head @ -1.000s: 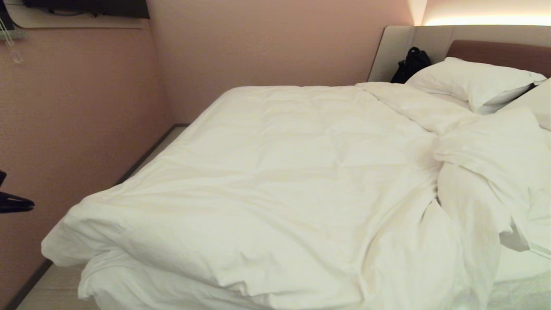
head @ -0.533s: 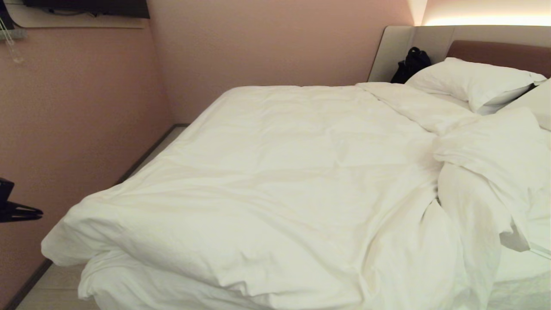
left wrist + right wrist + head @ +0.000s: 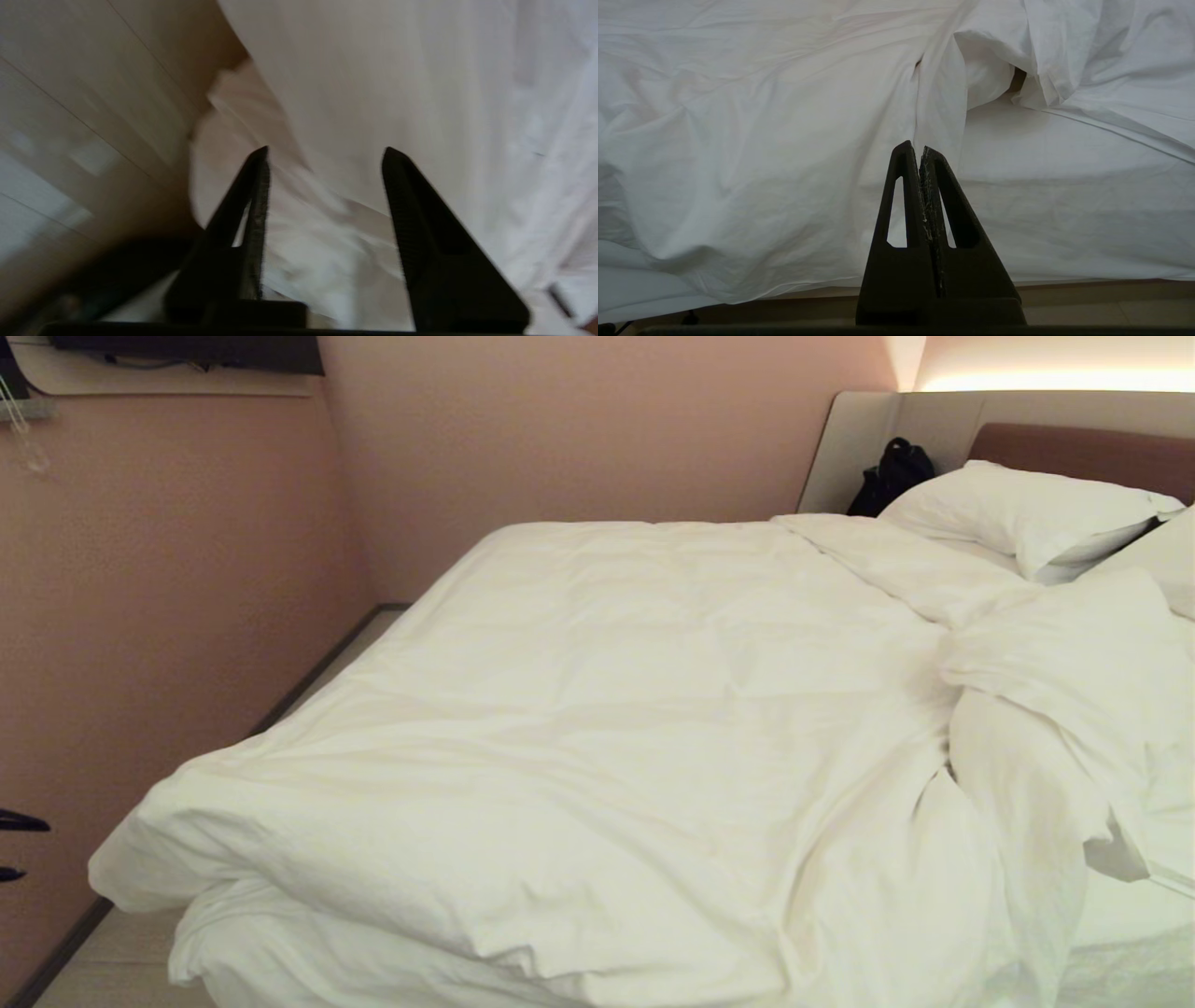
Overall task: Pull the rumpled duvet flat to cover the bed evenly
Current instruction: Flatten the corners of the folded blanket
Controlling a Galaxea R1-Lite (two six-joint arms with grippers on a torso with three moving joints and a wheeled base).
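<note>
L gripper (image 3: 324,156) spread wide, empty, near duvet (image 3: 597,756) corner by floor (image 3: 70,116). R gripper (image 3: 919,149) pressed together, empty. Duvet bunched on bed (image 3: 1111,910) near pillows (image 3: 1022,513).

A black bag (image 3: 889,476) sits beside white pillows (image 3: 1022,513), pink wall (image 3: 187,579) at left.
</note>
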